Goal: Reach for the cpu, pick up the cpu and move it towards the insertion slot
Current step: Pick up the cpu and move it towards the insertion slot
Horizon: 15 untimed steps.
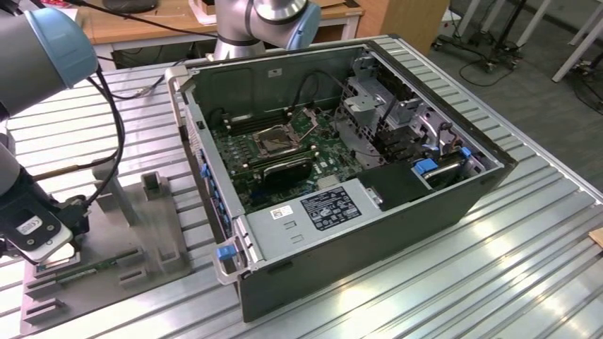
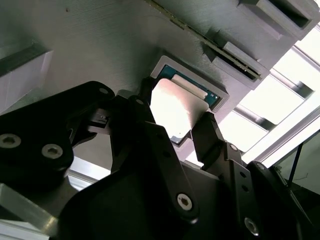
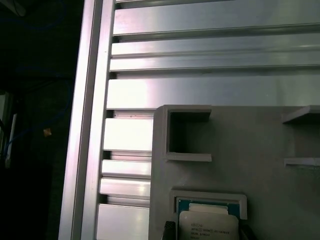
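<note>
The gripper (image 2: 176, 114) sits low over the cpu (image 2: 172, 100) and straddles it on two sides. The cpu lies in the square recess (image 2: 224, 100) of the grey tray (image 1: 160, 240). Whether the gripper already clamps the cpu, I cannot tell.

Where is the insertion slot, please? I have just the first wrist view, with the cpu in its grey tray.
Observer: In the exterior view, the insertion slot sits on the green board inside the open computer case.
Operator: Thank you. Which way from here is that?
Observer: The case lies to the exterior view's right of the grey tray, and the arm is down over the tray at that view's left.
Operator: And the grasp itself?
Observer: In the second wrist view, the hand flanks the cpu on two sides while it lies in its recess. I cannot tell whether it grips.
</note>
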Available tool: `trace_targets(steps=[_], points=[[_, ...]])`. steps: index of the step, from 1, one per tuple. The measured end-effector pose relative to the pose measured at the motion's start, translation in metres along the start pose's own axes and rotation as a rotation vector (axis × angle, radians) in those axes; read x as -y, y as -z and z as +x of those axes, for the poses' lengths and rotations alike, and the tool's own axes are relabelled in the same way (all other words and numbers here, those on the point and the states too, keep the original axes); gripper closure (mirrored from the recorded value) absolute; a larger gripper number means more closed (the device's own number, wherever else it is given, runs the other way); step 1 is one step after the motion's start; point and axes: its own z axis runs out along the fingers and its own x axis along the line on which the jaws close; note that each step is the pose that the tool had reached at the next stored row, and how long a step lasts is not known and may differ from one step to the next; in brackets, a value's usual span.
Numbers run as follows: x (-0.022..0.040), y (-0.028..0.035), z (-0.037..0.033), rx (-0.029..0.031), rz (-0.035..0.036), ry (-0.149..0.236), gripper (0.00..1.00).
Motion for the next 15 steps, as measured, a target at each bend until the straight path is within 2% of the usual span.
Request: trace_targets(steps=[11,15], points=[[-0.0001,0.0015,0.0,0.0,0.0,0.0,0.41],[-0.0001,0.0016,0.0,-0.0001,0.0,0.0,0.46]])
